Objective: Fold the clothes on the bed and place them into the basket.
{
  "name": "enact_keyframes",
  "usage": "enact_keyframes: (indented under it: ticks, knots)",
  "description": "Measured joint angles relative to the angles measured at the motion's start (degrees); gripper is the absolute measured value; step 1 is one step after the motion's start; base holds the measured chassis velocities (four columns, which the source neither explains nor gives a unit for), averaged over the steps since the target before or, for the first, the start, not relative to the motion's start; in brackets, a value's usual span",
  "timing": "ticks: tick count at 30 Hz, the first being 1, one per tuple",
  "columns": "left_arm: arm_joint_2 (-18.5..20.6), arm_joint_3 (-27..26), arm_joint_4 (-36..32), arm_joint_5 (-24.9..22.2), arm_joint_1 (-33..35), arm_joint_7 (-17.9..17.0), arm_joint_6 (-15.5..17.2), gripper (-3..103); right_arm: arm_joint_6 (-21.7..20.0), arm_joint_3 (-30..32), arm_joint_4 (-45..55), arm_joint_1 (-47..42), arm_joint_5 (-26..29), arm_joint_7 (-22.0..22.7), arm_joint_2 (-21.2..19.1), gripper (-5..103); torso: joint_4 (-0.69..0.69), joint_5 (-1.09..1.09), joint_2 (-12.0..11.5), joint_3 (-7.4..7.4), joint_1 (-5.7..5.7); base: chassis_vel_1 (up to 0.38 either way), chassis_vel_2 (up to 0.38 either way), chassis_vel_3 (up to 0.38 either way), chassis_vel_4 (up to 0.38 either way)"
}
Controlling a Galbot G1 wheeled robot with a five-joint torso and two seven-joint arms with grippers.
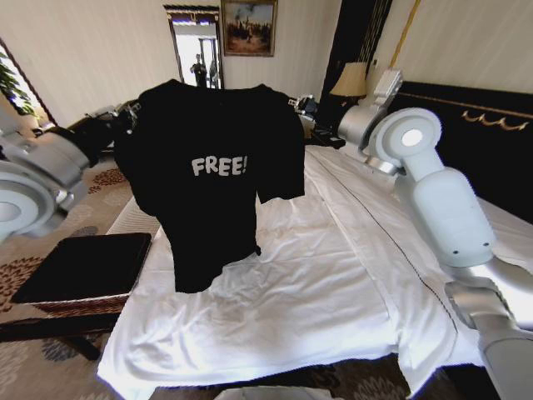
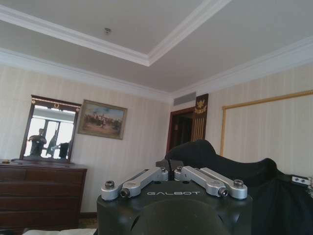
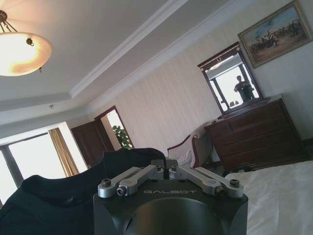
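I have the black top [image 1: 212,179] hoisted over the bed [image 1: 283,292], the left gripper [image 2: 170,172] and the right gripper [image 3: 164,169] each pinched shut on a shoulder; folding comes next, I judge, needing it lowered flat; the basket [image 1: 83,271] waits below left.

The black top [image 1: 212,179] hangs spread out above the bed [image 1: 333,283], "FREE!" facing the camera, its hem just brushing the white sheets. Beside the bed sits the basket [image 1: 83,271], flat black top up. Both arms reach toward the top's shoulders.
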Motion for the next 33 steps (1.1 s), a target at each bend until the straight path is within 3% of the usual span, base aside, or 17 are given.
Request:
enact_keyframes:
  ticks: [2,3,9,11,12,13,16,17,20,21,22,26,27,29,31,33]
  knots:
    - [0.5,-2.4,-2.3,-1.1,2.2,-0.4,0.1,0,0.1,0.6,2.1,-1.1,1.1,0.5,-0.7,1,0.00,-0.01,0.0,0.00,0.00,0.000,0.000,0.000,0.000]
    - [0.8,-6.6,-4.9,-1.9,6.0,-0.6,0.1,0,0.1,1.5,4.9,-2.6,2.0,0.9,-1.8,1,-0.01,0.01,0.0,0.00,0.00,0.000,0.000,0.000,0.000]
    - [0.5,-12.0,-10.1,-5.3,11.0,-2.4,0.4,0,0.9,7.9,14.3,-8.3,7.2,2.4,-6.7,1,0.00,0.01,0.0,-0.01,-0.02,0.000,0.000,0.000,0.000]
    - [0.4,-13.9,-12.7,-8.3,11.5,-3.1,0.8,0,1.9,18.1,21.5,-15.0,13.2,3.5,-13.6,1,-0.01,0.01,0.0,-0.01,-0.01,0.000,0.000,0.000,0.000]
    - [0.4,-13.9,-12.7,-8.3,11.5,-3.1,0.8,0,1.9,18.1,21.5,-15.0,13.2,3.5,-13.6,1,-0.01,0.01,0.0,-0.01,-0.01,0.000,0.000,0.000,0.000]
    - [0.4,-14.7,-13.4,-9.2,11.8,-3.5,1.1,0,2.2,21.7,23.5,-17.9,14.4,3.5,-16.2,1,-0.04,0.01,0.0,-0.01,-0.01,0.000,0.000,0.000,0.000]
    - [0.3,-24.5,-15.7,-18.4,16.1,-7.6,4.6,0,2.8,35.1,31.0,-30.1,19.0,2.4,-26.0,1,-0.10,0.04,0.0,-0.01,-0.02,0.000,0.000,0.000,0.000]
    - [0.3,-24.5,-15.7,-18.4,16.1,-7.6,4.6,0,2.8,35.1,31.0,-30.1,19.0,2.4,-26.0,1,-0.10,0.04,0.0,-0.01,-0.02,0.000,0.000,0.000,0.000]
    - [1.2,-33.9,-15.9,-27.0,16.1,-13.4,7.7,0,3.4,45.4,36.0,-36.3,23.6,2.3,-30.7,1,-0.01,0.02,0.0,-0.02,-0.04,0.000,0.000,0.000,0.000]
    - [1.3,-36.1,-15.9,-29.6,16.3,-15.6,9.3,0,3.6,46.9,36.3,-36.8,24.7,2.5,-31.4,1,0.01,-0.01,0.0,-0.02,-0.03,0.000,0.000,0.000,0.000]
    - [1.3,-36.1,-15.9,-29.6,16.3,-15.6,9.3,0,3.6,46.9,36.3,-36.8,24.7,2.5,-31.4,1,0.01,-0.01,0.0,-0.02,-0.03,0.000,0.000,0.000,0.000]
    - [1.8,-43.8,-15.8,-43.0,16.7,-23.2,13.4,0,4.5,52.3,36.3,-37.1,30.7,3.9,-34.6,1,0.01,-0.03,0.0,0.00,-0.01,0.000,0.000,0.000,0.000]
    - [1.8,-43.8,-15.8,-43.0,16.7,-23.2,13.4,0,4.5,52.3,36.3,-37.1,30.7,3.9,-34.6,1,0.01,-0.03,0.0,0.00,-0.01,0.000,0.000,0.000,0.000]
    - [2.8,-46.8,-15.7,-47.3,16.6,-24.6,14.5,0,4.7,59.1,36.1,-39.4,37.6,5.0,-36.9,1,-0.02,0.03,0.0,0.00,0.00,0.000,0.000,0.000,0.000]
    - [2.9,-47.1,-15.7,-47.7,16.5,-24.8,14.6,0,4.7,60.7,36.1,-40.2,38.9,5.2,-37.4,1,-0.02,0.03,0.0,0.00,-0.01,0.000,0.000,0.000,0.000]
    - [3.0,-46.9,-15.6,-49.3,16.4,-25.8,15.0,0,4.2,66.1,35.9,-44.7,41.9,6.0,-38.1,1,-0.05,0.01,0.0,-0.01,-0.01,0.000,0.000,0.000,0.000]
